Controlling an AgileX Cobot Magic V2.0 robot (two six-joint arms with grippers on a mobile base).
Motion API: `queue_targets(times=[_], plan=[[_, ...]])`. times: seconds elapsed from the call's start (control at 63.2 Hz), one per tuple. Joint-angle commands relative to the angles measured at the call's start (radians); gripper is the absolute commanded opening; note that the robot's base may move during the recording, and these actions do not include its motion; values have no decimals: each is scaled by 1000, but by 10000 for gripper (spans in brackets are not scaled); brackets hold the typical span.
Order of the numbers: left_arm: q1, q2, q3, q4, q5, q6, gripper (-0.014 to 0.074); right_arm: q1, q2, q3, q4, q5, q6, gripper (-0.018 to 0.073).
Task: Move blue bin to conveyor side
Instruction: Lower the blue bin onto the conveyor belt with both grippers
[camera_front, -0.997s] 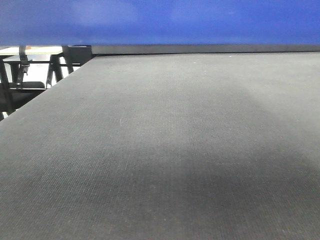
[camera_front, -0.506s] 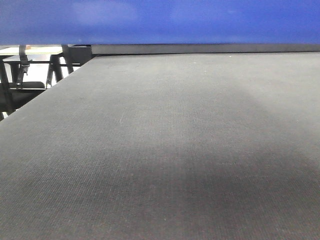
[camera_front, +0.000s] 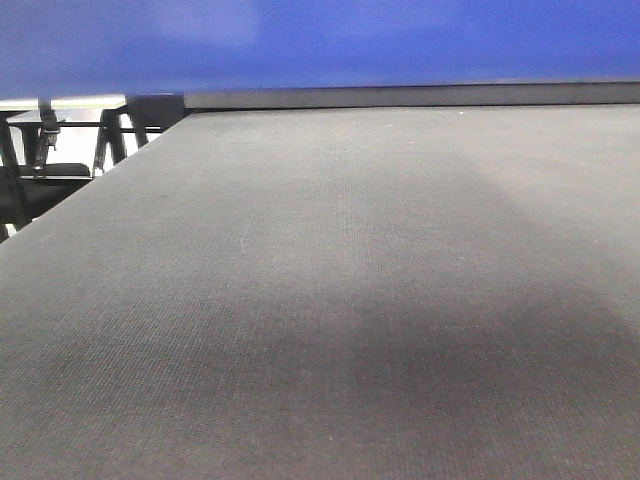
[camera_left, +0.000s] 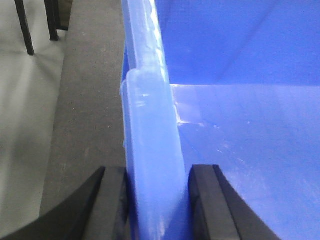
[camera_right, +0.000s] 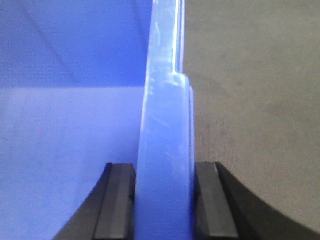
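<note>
- Now the left gripper (camera_left: 156, 197) pinches the blue bin (camera_left: 240, 140) by its thick rim.
- Right gripper (camera_right: 164, 197) clamps the opposite rim.
- Dark woven conveyor (camera_front: 320, 300) lies just outside both gripped walls.

The conveyor (camera_front: 330, 300) lies flat and open across the front view, up to the blue bin (camera_front: 330, 45), whose wall bars the whole width at the top. Black stand legs (camera_front: 105, 150) crowd the space past the belt's left edge. A narrow strip of belt runs free outside the left gripper (camera_left: 157, 200), and a wider stretch outside the right gripper (camera_right: 164, 200). The bin's rim fills both jaw gaps.
</note>
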Motion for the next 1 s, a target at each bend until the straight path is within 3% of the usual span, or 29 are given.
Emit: queue_targets(times=[0.0, 0.395, 0.522, 0.712, 0.981], plan=[[0, 20, 10, 24, -164, 16, -18, -7, -7, 39, -45, -148, -14, -78], [0, 169, 268, -21, -503, 17, -18, -7, 63, 327, -49, -500, -14, -78], [-17, 233, 283, -21, -541, 17, -18, -7, 135, 331, -49, -558, -14, -78], [-93, 327, 283, 12, -603, 12, -18, -7, 222, 331, -49, -612, -14, -78], [-97, 418, 281, 20, -652, 10, -18, -7, 303, 331, -49, -627, -14, -78]])
